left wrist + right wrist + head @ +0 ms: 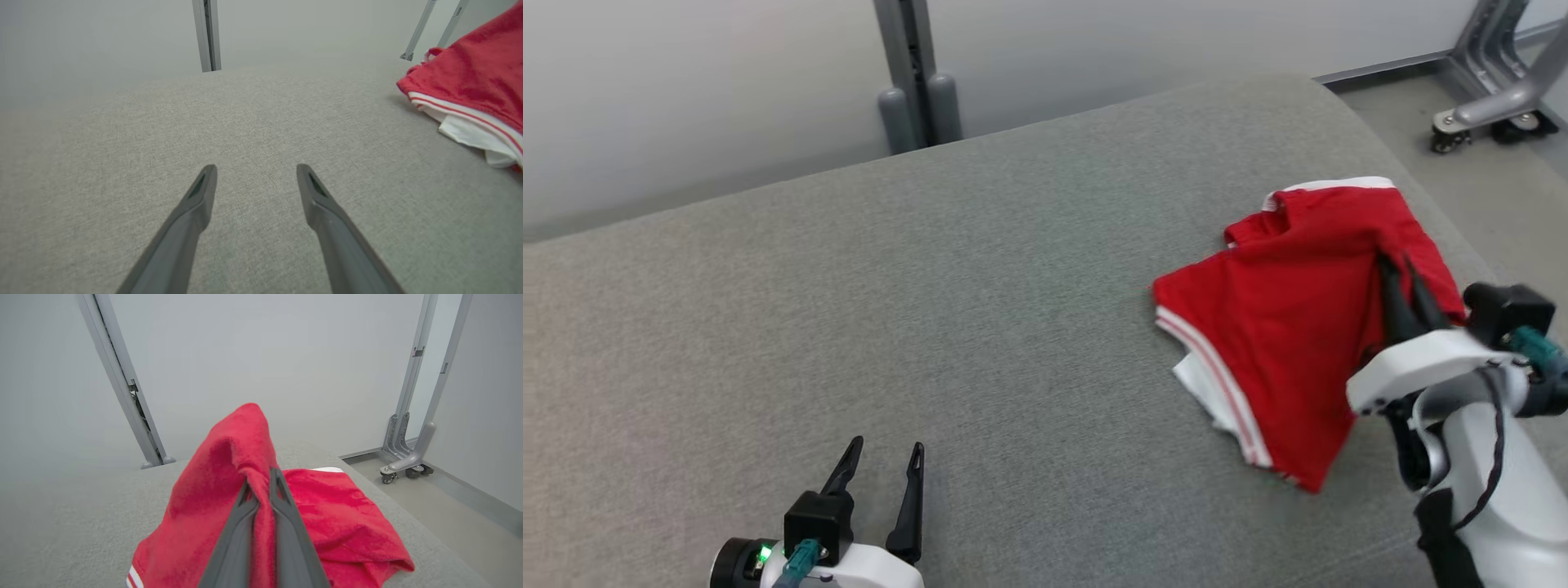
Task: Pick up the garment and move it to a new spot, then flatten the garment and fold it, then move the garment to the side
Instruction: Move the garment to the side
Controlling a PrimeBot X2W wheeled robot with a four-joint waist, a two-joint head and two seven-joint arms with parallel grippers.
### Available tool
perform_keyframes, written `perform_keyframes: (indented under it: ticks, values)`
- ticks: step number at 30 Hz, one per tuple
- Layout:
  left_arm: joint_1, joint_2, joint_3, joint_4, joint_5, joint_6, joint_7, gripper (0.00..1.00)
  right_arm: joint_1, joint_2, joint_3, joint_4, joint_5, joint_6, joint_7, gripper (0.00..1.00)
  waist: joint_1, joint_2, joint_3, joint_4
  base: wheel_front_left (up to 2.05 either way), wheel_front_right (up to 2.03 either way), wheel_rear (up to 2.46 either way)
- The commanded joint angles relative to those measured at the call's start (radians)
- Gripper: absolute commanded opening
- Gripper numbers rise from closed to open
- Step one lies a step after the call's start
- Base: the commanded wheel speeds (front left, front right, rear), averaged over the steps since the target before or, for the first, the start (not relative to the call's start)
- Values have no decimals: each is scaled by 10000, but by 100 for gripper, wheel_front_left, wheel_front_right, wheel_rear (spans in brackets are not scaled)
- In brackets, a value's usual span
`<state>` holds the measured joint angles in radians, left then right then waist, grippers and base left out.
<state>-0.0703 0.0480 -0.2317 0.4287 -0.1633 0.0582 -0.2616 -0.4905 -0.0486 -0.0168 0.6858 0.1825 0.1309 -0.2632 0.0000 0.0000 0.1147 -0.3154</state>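
Pinching the crumpled red white-trimmed garment (1274, 318), the right gripper (1395, 263) finishes the move to the side, left gripper (887, 445) gaping idle, flattening and folding done.

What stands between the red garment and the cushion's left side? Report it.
Nothing visible. The right pincer is shut on the red garment, and bare grey cushion lies between it and the open left pincer.

Red garment (1282, 327), with a white band and thin red stripes along one edge. Grey, finely woven cushion (931, 327). Pale grey wall (727, 82), silver-grey frame (1494, 90), black fingers (907, 506), white forearm (1503, 490), teal cable (800, 559).
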Motion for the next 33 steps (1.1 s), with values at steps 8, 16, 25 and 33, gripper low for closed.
perform_keyframes:
  ticks: [8, 16, 25, 33]
  values:
    - [-305, 50, 307, 56, 480, -196, -44, 100, -1484, -884, -3659, 677, -2636, -3, -17, 0, 0, 0, 469, 1445, 0, 0, 0]
    - [-377, 52, 358, -81, 508, -87, -44, 100, -1943, -1426, -6483, 1408, -5080, -2, -17, 100, 0, 0, 604, 2029, 0, 0, 0]
    - [-270, 53, 526, -43, 531, 67, -44, 100, -1406, -591, -5973, 418, -4970, -3, -17, 100, 0, 0, 264, 2263, 0, 0, 0]
    - [85, 47, 699, -34, 418, 201, -44, 100, 856, -71, -3809, -1088, -3259, -3, -17, 100, 0, 0, -450, 2632, 0, 0, 0]
